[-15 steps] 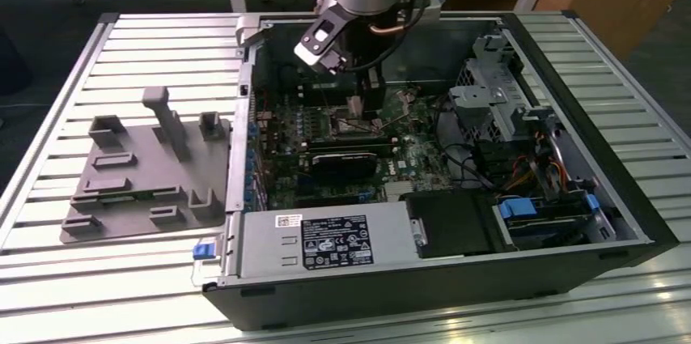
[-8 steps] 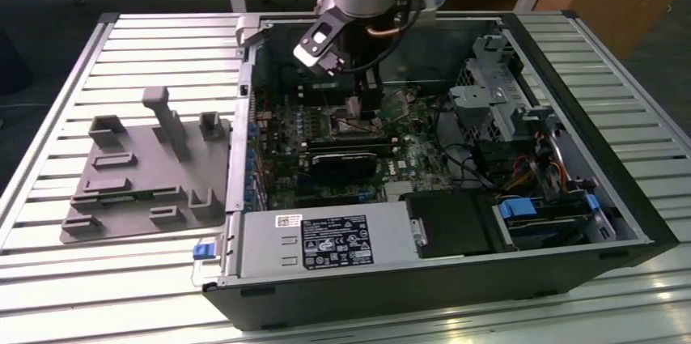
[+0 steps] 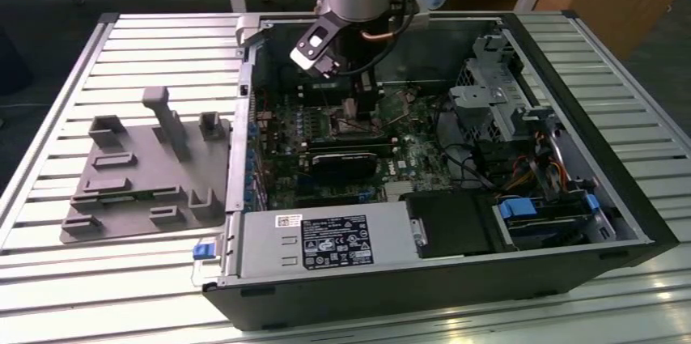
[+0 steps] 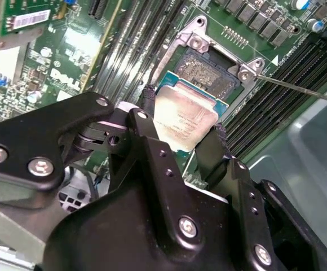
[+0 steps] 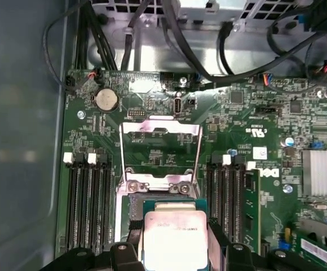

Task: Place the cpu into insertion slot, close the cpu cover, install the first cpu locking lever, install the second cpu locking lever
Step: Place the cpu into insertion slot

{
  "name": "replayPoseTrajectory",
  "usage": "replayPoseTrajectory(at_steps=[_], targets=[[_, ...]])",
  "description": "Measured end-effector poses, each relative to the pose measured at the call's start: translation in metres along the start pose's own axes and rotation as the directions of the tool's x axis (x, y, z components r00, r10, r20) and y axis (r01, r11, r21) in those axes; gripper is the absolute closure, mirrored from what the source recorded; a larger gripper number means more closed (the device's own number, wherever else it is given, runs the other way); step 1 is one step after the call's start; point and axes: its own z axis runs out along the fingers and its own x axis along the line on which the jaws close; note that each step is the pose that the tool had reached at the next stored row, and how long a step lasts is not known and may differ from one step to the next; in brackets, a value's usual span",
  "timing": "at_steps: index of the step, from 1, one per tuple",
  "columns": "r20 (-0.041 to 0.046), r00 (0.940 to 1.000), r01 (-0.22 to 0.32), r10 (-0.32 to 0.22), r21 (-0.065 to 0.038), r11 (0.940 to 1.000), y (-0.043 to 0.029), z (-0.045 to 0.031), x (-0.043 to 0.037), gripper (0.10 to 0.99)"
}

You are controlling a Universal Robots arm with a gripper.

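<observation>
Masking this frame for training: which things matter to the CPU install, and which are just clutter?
Job: gripper shut on cpu; insertion slot; cpu cover, open; locking lever.
Lying about: memory slots; coin battery; grey fixture; power supply.

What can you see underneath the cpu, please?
The insertion slot lies there: part of its contact field shows past one edge of the cpu; the rest is covered by the chip.

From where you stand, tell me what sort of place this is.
Probably a robotics lab bench: an opened computer case lies on a slatted metal table, a grey fixture tray beside it, and the end effector grips the cpu inside.
</observation>
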Motion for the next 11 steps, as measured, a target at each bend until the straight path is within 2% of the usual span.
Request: replayPoseTrajectory(at_steps=[8, 11], targets=[[0.0020, 0.9999, -0.015, 0.015, 0.000, 0.9999, -0.0010, 0.0081, 0.0046, 0.549], [0.0066, 0.9998, -0.021, 0.021, 0.000, 0.9998, -0.0015, 0.0115, 0.0062, 0.549]])
